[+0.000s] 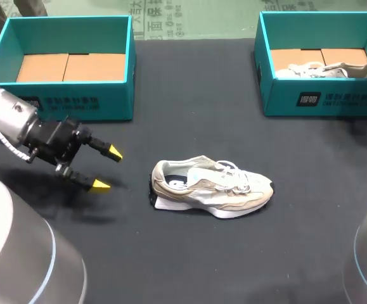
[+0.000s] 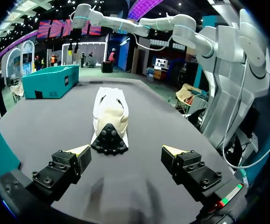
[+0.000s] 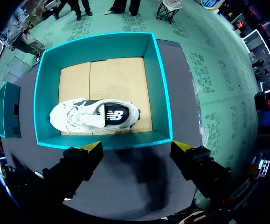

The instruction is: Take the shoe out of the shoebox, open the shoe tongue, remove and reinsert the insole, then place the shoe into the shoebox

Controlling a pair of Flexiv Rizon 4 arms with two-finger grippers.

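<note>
Shoe (image 1: 212, 187) sat mid-worktop (image 1: 189, 95), outside both boxes, heel toward the left pincer (image 1: 108, 168), which hung near it with fingers spread. Right pincer (image 3: 137, 149), also spread, hovered above the right shoebox (image 3: 158, 84), where a second shoe (image 3: 95, 115) lay.

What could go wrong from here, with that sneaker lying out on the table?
1. The left pincer is open and aimed at the heel of the sneaker; a push rather than a pinch might just slide it across the table.
2. The right pincer hangs open over the right shoebox, which holds a second sneaker; it might grab that one instead.
3. The loose laces could snag on a pincer.
</note>
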